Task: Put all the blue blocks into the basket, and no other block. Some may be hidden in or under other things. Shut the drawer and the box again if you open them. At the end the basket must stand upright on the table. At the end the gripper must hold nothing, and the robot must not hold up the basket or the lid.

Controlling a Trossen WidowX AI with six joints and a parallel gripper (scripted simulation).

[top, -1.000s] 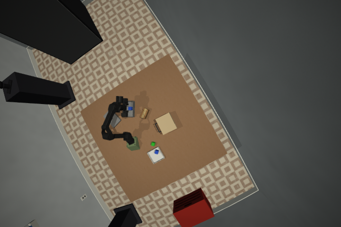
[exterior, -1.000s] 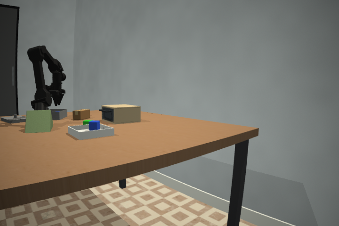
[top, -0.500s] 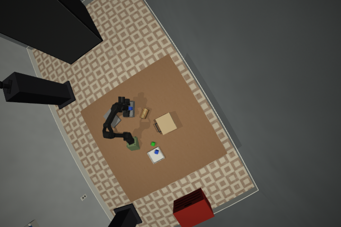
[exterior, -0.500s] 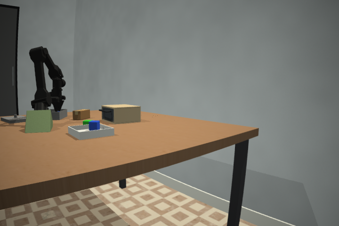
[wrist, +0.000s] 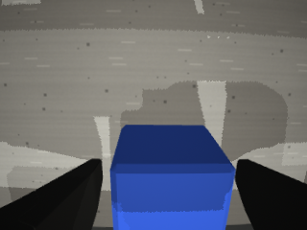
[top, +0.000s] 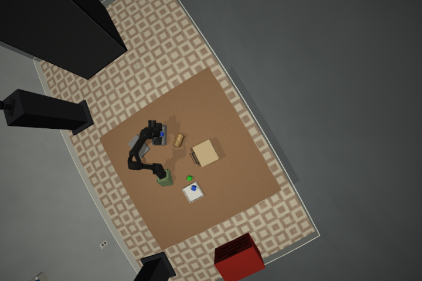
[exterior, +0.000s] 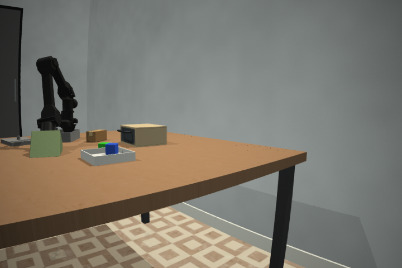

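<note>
My gripper (wrist: 170,169) (top: 160,134) is open and reaches down into the open grey box. Its two dark fingers stand either side of a blue block (wrist: 169,188) on the box floor, with a small gap on each side. From above the block (top: 162,134) shows just under my wrist. In the side view the gripper (exterior: 68,128) dips into the box (exterior: 70,135). A second blue block (top: 193,187) sits in a white tray (top: 192,192). A small brown carton (top: 178,140) stands right of the box.
The grey box lid (exterior: 15,140) lies flat left of the arm. A tan drawer unit (top: 205,153) with a dark handle stands to the right. A green block (top: 189,178) lies on the table by the tray. The arm's black base (top: 164,177) stands nearby.
</note>
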